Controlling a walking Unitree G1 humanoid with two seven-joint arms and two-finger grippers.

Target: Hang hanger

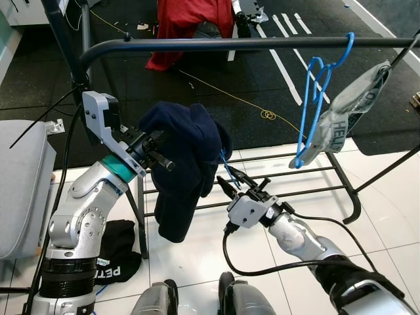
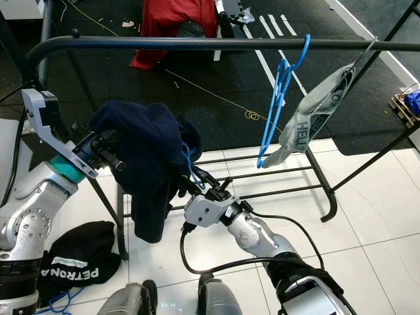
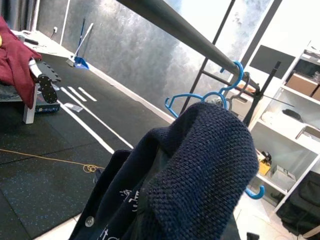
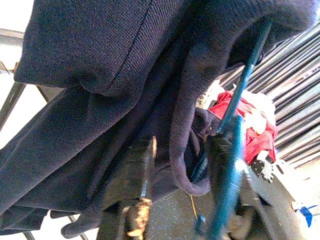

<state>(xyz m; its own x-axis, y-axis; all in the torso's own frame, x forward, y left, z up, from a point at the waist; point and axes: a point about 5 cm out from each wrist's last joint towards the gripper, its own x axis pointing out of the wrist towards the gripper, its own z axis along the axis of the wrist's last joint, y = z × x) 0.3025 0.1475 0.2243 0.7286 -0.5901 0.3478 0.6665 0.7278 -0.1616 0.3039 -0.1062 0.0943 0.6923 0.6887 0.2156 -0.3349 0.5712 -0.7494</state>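
Fabric, dark navy and heavy-looking, hung from our left gripper [image 1: 156, 152], whose fingers were clamped on the garment [image 1: 184, 164] at about nine o'clock of it. We judged it soft and floppy, apt to slide, so the stiff blue hanger [image 1: 228, 167] poking out at its four o'clock was the better hold. Our right gripper [image 1: 231, 184] had its fingers open at that hanger, well below the rail [image 1: 249, 44]

Red cloth [image 1: 187, 23] on dark floor — black Petronas garment [image 2: 75, 262] on tiles, lower left.
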